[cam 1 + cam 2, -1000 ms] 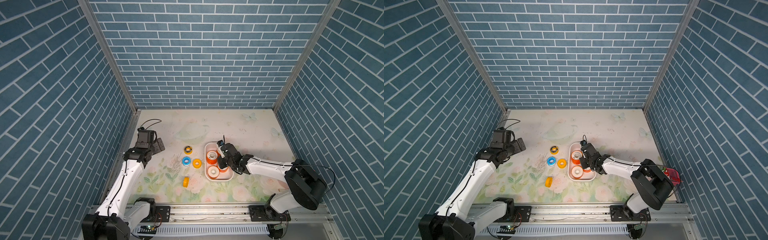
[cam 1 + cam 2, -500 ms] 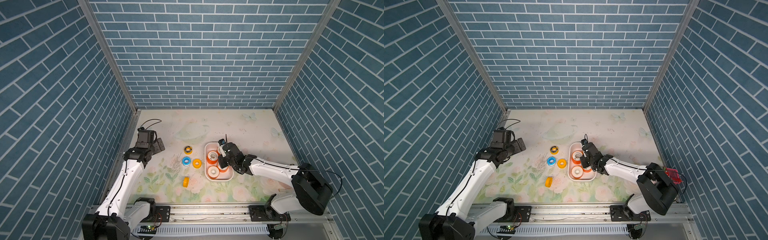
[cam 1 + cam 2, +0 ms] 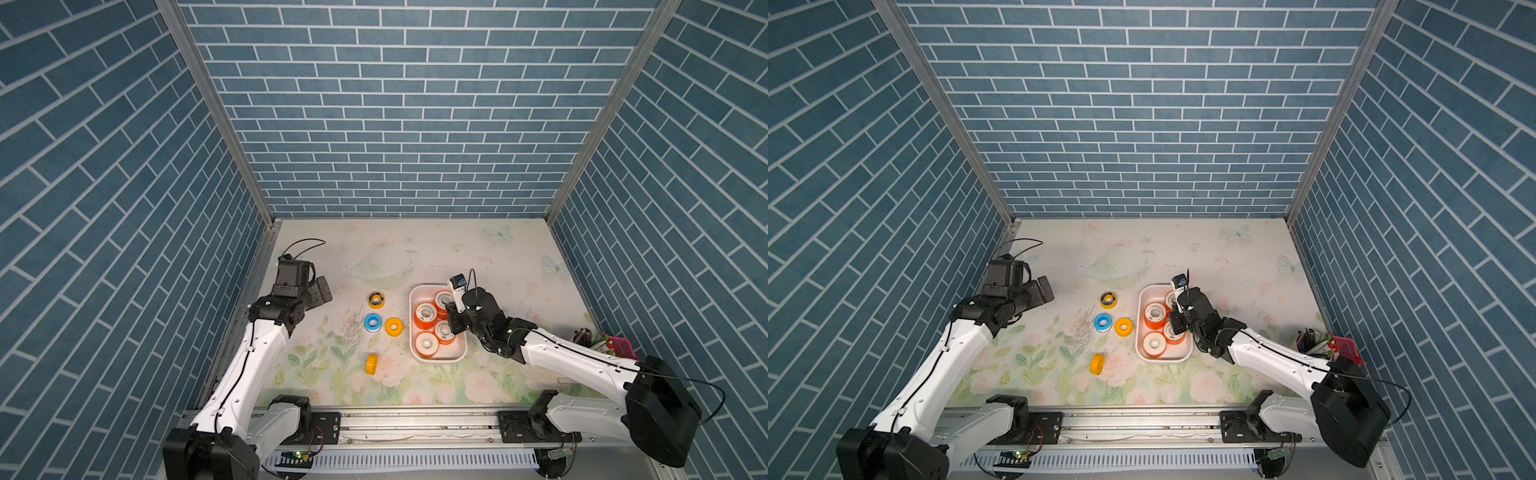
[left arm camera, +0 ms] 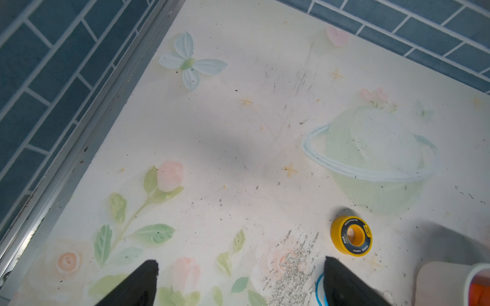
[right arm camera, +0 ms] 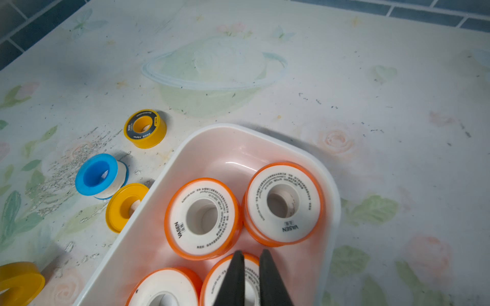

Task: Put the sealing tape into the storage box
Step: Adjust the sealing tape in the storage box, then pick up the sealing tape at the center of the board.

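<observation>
Glossy white plastic storage box (image 5: pixel 305 156); tabletop (image 5: pixel 371 79) — matt, scuffed.
</observation>
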Robot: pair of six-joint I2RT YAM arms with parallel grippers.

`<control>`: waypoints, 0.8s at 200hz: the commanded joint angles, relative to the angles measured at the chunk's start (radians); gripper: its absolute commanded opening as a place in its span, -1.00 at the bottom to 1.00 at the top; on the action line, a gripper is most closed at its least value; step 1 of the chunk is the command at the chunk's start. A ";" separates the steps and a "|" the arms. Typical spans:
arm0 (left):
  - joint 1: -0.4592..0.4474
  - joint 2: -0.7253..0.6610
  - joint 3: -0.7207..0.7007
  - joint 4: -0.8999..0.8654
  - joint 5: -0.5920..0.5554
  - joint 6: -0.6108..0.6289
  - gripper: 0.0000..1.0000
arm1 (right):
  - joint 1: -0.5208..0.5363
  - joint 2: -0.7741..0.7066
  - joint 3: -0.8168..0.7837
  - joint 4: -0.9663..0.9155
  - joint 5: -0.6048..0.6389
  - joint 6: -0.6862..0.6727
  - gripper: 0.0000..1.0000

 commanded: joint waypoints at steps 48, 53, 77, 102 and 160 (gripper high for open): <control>-0.277 0.162 0.060 0.046 -0.029 -0.121 1.00 | -0.043 -0.248 -0.195 0.142 0.230 0.012 -0.14; -0.290 0.184 0.062 0.056 -0.027 -0.130 1.00 | -0.043 -0.263 -0.209 0.149 0.238 0.013 -0.09; -0.356 0.306 0.097 0.095 -0.044 -0.164 1.00 | -0.046 -0.314 -0.263 0.170 0.291 0.026 0.09; -0.412 0.445 0.152 0.125 -0.058 -0.175 1.00 | -0.049 -0.345 -0.286 0.173 0.308 0.033 0.21; -0.418 0.702 0.254 0.179 -0.021 -0.151 1.00 | -0.052 -0.347 -0.301 0.184 0.306 0.030 0.27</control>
